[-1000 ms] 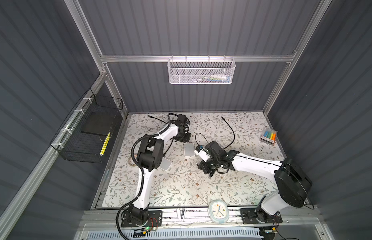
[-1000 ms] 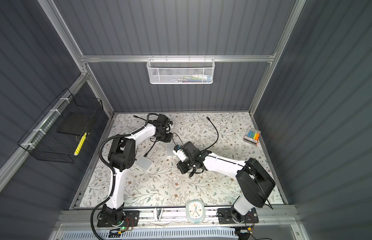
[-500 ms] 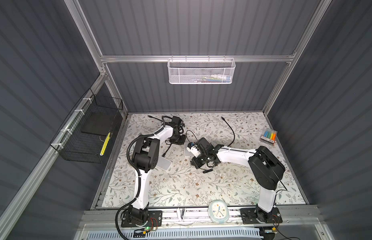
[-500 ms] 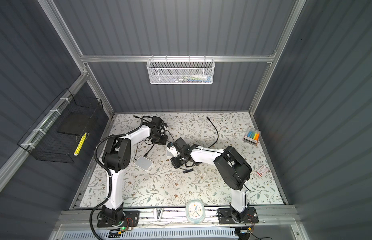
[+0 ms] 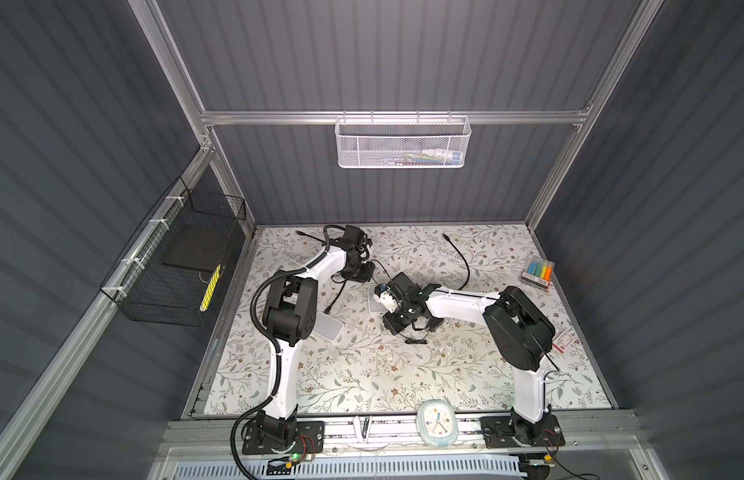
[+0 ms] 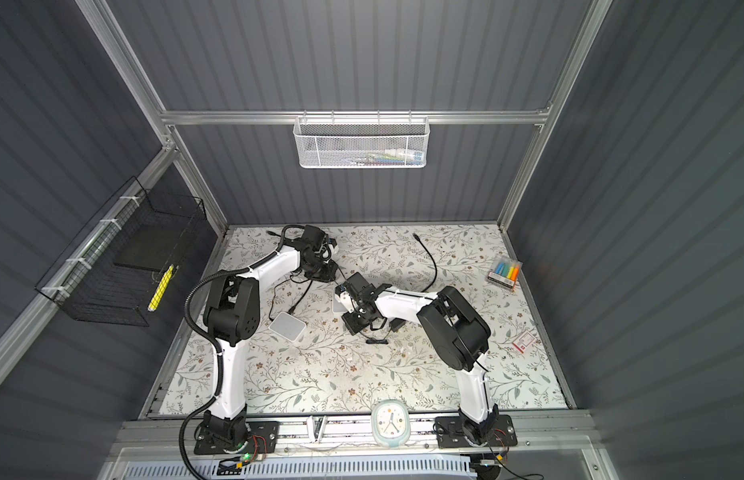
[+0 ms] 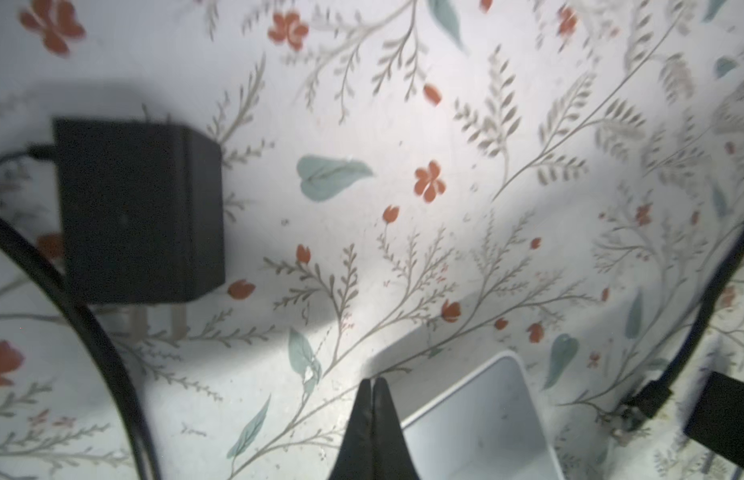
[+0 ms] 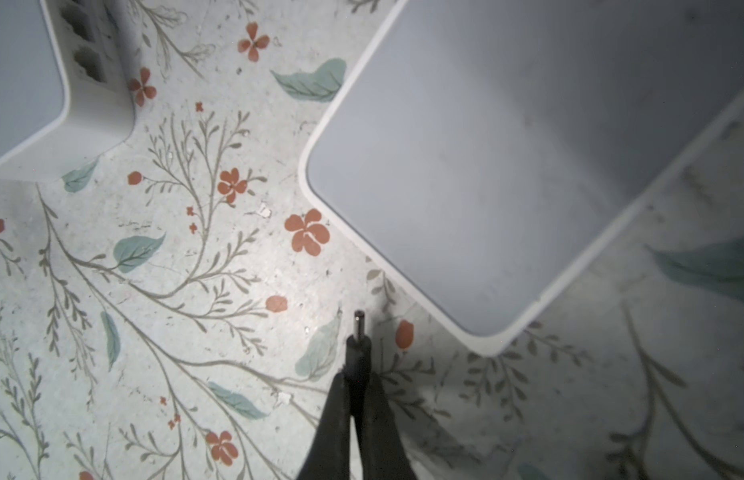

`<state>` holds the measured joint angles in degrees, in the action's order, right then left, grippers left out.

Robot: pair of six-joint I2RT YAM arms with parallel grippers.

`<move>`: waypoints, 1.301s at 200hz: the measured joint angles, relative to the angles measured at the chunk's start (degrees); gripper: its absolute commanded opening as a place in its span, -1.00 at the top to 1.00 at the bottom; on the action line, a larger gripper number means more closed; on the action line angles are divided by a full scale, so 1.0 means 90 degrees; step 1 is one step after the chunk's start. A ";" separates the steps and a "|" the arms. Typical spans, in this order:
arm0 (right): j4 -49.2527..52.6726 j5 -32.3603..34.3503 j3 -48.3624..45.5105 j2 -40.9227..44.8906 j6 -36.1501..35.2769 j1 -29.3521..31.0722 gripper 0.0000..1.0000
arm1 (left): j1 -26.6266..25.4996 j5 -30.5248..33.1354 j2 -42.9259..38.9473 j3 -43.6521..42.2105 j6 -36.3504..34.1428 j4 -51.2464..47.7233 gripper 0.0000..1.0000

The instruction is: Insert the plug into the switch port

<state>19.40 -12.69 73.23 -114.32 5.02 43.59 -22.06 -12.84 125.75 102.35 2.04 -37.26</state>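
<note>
- The table cover [image 8: 195, 291] shows grey-green sprigs, teal leaves and red-orange flowers on off-white.
- The switch [image 8: 507, 166] is pale grey.
- The plug [image 8: 357, 345] is black, silver-tipped.

**A caged robot test cell in a lab**

This is a purpose-built robotics booth, not a home or an office. Dark grey ribbed wall panels [image 5: 362, 54] close it in on three sides, held by a bare aluminium extrusion frame [image 5: 278, 117]. A white-and-black left robot arm [image 5: 283, 374] and a matching right robot arm [image 5: 527, 386] stand on black base plates [image 5: 314, 436]. The plates are fixed to a metal rail [image 5: 395, 434] along the front edge of the floral-covered worktop [image 5: 362, 374]. A small circuit board with a green light [image 5: 294, 457] and loose wiring lie exposed below that rail. A white mesh basket [image 5: 362, 145] hangs from the back crossbar. A black wire basket [image 5: 162, 307] hangs on the left wall.
</note>
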 measured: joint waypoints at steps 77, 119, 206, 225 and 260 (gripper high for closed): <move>0.0318 0.0177 0.0362 -0.0180 -0.0143 -0.0277 1.00 | 0.0000 -0.0437 0.0474 0.0267 -0.0017 0.0044 1.00; 0.0435 0.0250 0.0457 -0.0221 -0.0233 -0.0357 1.00 | 0.0000 -0.0464 0.0554 0.0267 -0.0017 0.0000 1.00; 0.0498 0.0092 0.0425 -0.0170 -0.0321 -0.0335 1.00 | 0.0160 -0.0425 0.0551 0.0024 0.0002 0.0002 1.00; 0.0503 0.0029 0.0425 -0.0168 -0.0311 -0.0277 1.00 | 0.0172 -0.0413 0.0529 0.0019 0.0007 0.0005 1.00; 0.0520 -0.0017 0.0440 -0.0168 -0.0282 -0.0221 1.00 | 0.0221 -0.0418 0.0512 0.0019 0.0007 0.0012 1.00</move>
<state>24.08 -12.84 77.19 -115.83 2.48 41.60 -20.08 -16.60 130.37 102.52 2.11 -37.15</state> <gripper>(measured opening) 0.068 0.048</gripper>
